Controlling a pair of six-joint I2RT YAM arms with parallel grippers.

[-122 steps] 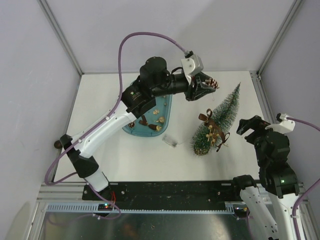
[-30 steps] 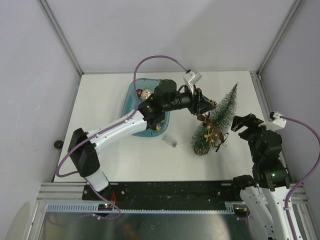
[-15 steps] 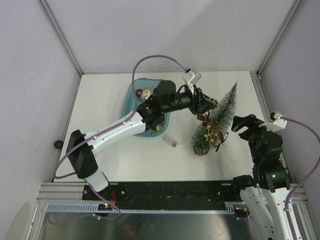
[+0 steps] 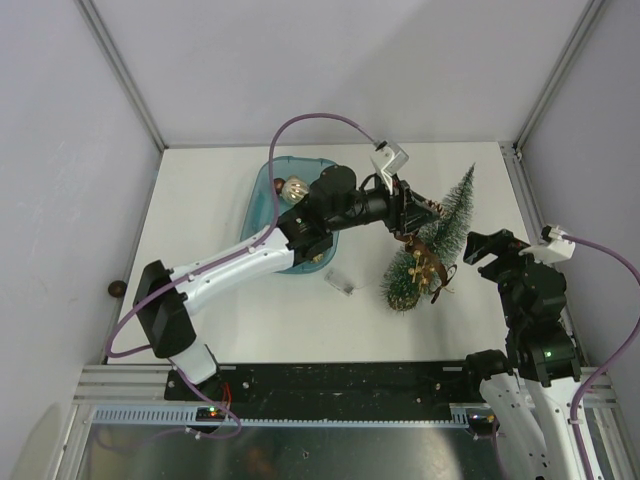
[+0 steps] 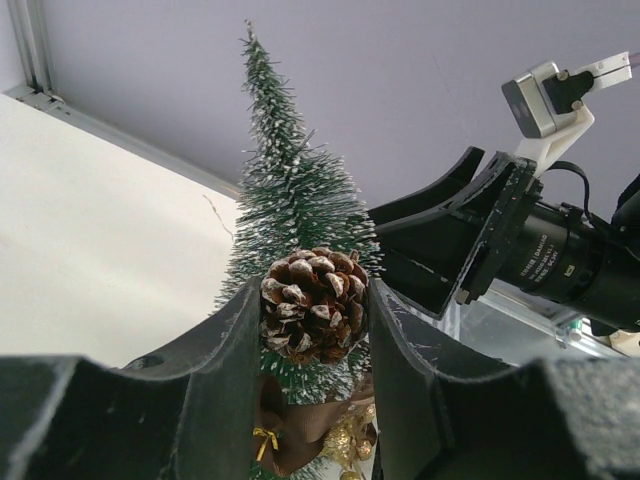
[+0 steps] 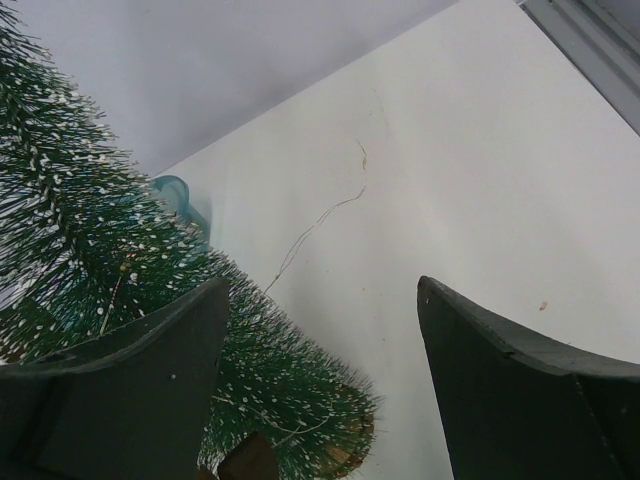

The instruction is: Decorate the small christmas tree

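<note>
The small christmas tree (image 4: 440,235) stands upright on the white table. It also shows in the left wrist view (image 5: 290,200) and the right wrist view (image 6: 90,270). A brown bow and gold ornaments (image 4: 425,262) sit on its lower half. My left gripper (image 4: 420,208) is shut on a frosted pinecone (image 5: 313,303) and holds it just over the tree's middle. My right gripper (image 4: 482,248) is open and empty, right beside the tree's right side, about halfway up.
A teal tray (image 4: 265,195) with small ornaments lies left of the tree, partly under my left arm. A small clear scrap (image 4: 340,284) lies in front of the tray. A thin wire (image 6: 320,220) lies on the table behind the tree.
My left gripper has moved down with the pinecone. The right gripper has shifted slightly toward the tree.
</note>
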